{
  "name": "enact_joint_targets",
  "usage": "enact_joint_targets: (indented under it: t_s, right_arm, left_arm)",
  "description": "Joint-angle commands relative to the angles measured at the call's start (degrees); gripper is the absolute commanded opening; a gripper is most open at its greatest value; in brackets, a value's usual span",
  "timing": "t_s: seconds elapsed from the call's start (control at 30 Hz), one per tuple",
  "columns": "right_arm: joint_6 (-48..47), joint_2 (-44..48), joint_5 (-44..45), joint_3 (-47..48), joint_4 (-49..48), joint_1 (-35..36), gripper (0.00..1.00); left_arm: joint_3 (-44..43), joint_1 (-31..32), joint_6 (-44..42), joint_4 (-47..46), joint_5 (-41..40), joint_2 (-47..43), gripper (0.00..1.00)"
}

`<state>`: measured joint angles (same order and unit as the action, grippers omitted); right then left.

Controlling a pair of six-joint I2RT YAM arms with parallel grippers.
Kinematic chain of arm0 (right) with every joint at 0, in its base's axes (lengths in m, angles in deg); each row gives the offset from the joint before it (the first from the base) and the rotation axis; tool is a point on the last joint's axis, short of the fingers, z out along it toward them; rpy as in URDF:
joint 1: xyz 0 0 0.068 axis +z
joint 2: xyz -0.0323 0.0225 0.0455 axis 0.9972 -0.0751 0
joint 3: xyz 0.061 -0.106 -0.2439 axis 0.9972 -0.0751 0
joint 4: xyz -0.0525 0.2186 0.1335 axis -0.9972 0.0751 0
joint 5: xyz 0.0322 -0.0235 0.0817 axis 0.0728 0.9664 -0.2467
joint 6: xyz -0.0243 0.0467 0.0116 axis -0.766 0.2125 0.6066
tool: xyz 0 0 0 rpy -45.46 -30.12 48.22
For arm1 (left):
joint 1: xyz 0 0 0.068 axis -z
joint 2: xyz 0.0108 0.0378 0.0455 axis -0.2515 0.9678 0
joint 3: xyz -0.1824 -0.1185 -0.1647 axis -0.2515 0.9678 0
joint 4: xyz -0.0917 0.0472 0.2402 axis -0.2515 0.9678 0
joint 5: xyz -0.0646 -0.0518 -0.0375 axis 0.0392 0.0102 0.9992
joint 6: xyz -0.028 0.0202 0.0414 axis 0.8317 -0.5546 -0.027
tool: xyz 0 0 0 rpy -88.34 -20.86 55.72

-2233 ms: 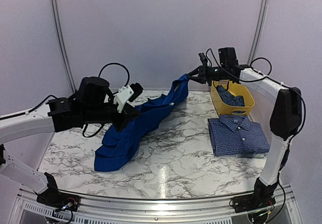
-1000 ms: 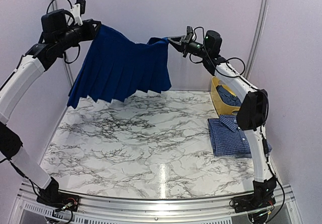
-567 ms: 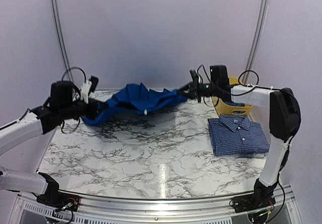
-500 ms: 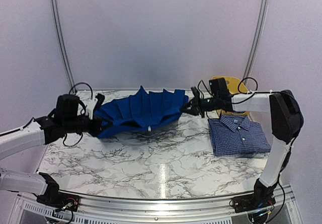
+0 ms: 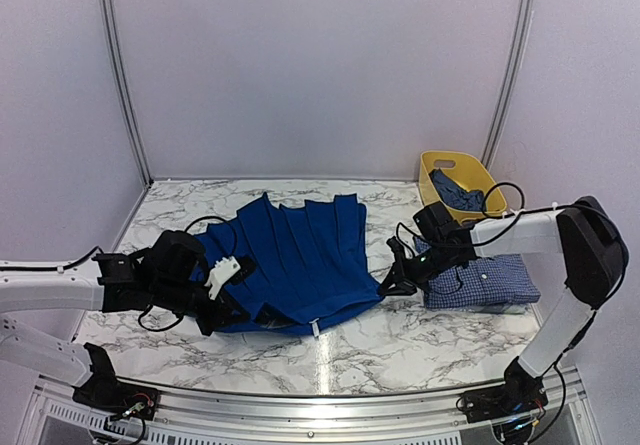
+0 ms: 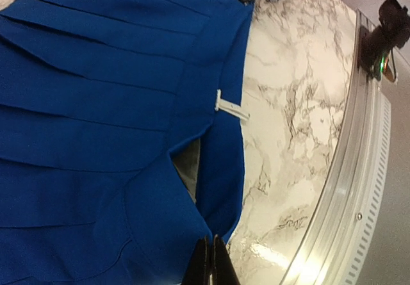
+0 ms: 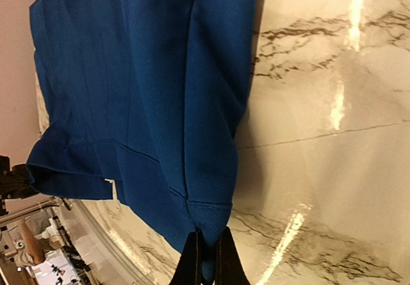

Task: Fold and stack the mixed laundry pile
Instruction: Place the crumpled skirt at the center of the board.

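We see the bench [image 5: 400,340], a glossy white marble-patterned top with grey veins, edged along its near side by a ribbed aluminium rail [image 5: 300,407]. Plain pale lilac walls [image 5: 320,65] close it in, with a thin metal pole [image 5: 122,75] at each back corner.

The royal-blue pleated garment [image 5: 295,260] lies spread flat on the bench, left of centre, with a small white tag [image 6: 230,107] at its near hem. The left end effector [image 6: 209,259] is clenched on one near corner of it, and the right end effector [image 7: 206,253] is clenched on the other.

The folded checked shirt [image 5: 490,277] lies at the right. Behind it, the yellow tub [image 5: 440,163] holds a denim-blue garment [image 5: 458,191].
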<state>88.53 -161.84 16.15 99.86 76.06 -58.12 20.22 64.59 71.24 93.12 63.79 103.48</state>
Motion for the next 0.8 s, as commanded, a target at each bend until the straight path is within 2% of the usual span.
enact_joint_targets:
  t_s: [0.0, 0.17, 0.33, 0.47, 0.5, 0.53, 0.57, 0.63, 0.77]
  right_arm:
    - [-5.76, 0.15, 7.49, 4.62, 6.81, -0.64, 0.0]
    - [-8.63, -4.79, 10.33, 12.23, 8.03, -2.56, 0.0]
    - [-11.12, -14.14, 10.41, 22.3, 8.24, -3.18, 0.0]
    - [-12.51, -17.14, 9.38, 27.65, 10.5, -4.06, 0.0]
    - [-12.77, -16.83, 8.95, 27.93, 10.55, -4.47, 0.01]
    - [-12.92, -16.34, 8.21, 27.91, 10.58, -4.72, 0.08]
    - [-13.14, -15.89, 7.56, 27.9, 10.67, -4.97, 0.18]
    - [-13.37, -14.53, 7.05, 27.79, 11.45, -5.0, 0.34]
    - [-12.62, -11.05, 5.39, 25.04, 10.56, -4.36, 0.37]
  left_arm:
    - [-3.27, 4.03, -6.58, 8.12, -2.45, 2.02, 0.0]
    - [-5.75, 8.06, -8.67, 8.32, -2.36, 5.55, 0.0]
    - [-11.41, 14.98, -11.04, 8.41, -4.88, 15.05, 0.0]
    - [-16.53, 19.6, -12.81, 9.58, -7.96, 22.2, 0.0]
    - [-17.19, 19.7, -12.04, 9.76, -8.15, 22.98, 0.0]
    - [-17.65, 19.68, -11.18, 9.61, -8.57, 23.01, 0.0]
    - [-17.92, 19.68, -10.41, 9.09, -9.0, 22.5, 0.05]
    - [-18.11, 19.36, -8.48, 7.47, -10.9, 19.92, 0.24]
    - [-17.6, 16.63, -2.21, 3.77, -14.91, 15.99, 0.46]
